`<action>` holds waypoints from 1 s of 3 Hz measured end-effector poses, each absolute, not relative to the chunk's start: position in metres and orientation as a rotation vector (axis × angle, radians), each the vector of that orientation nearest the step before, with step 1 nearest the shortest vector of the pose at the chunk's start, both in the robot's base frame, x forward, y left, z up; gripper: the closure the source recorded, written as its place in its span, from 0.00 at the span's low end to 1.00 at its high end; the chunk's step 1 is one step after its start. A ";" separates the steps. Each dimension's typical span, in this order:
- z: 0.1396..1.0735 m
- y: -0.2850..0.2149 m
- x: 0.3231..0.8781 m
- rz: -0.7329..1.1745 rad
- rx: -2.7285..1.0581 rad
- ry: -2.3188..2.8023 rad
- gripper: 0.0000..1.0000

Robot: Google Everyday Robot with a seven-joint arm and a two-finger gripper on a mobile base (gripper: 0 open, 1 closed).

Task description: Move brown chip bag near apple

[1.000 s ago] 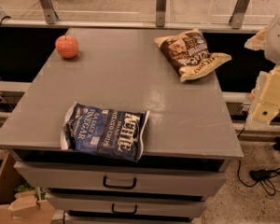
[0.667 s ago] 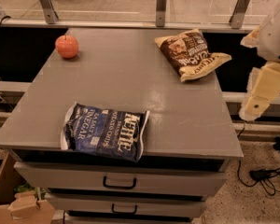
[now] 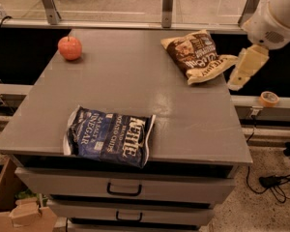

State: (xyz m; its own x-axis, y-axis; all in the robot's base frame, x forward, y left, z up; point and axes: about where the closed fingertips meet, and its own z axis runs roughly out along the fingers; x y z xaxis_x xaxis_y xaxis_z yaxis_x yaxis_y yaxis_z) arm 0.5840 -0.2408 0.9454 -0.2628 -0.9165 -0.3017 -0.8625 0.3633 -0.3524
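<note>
The camera view looks down on a grey table top [image 3: 135, 76] that sits over a set of drawers [image 3: 124, 190] with dark handles. The apple [image 3: 70, 48] stands near the far left corner of the top, red-orange and upright, with nothing touching it. The brown chip bag [image 3: 195, 56] lies flat at the far right corner, well apart from the apple and on the opposite side of the table; its tan lower edge reaches out to the right rim of the top. A blue chip bag [image 3: 108, 136] lies near the front edge, left of the middle, and its front side hangs slightly over that edge. The gripper [image 3: 244, 69] hangs in the air just beside the right end of the brown chip bag, beyond the table's right rim. It slants down and to the left from the white arm [image 3: 278, 16] in the upper right corner. It holds nothing, and whether it is open or closed cannot be told from here. A roll of tape [image 3: 269, 98] rests on a ledge to the right of the table, below the gripper. Black cables [image 3: 275, 182] trail on the speckled floor at the lower right, and a cardboard box [image 3: 9, 211] stands at the lower left beside the drawers.
</note>
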 end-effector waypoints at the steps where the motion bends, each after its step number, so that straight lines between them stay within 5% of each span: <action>1: 0.938 -0.242 0.647 -0.117 -1.426 2.139 0.00; 3: 0.907 -0.230 0.711 0.063 -1.270 2.138 0.00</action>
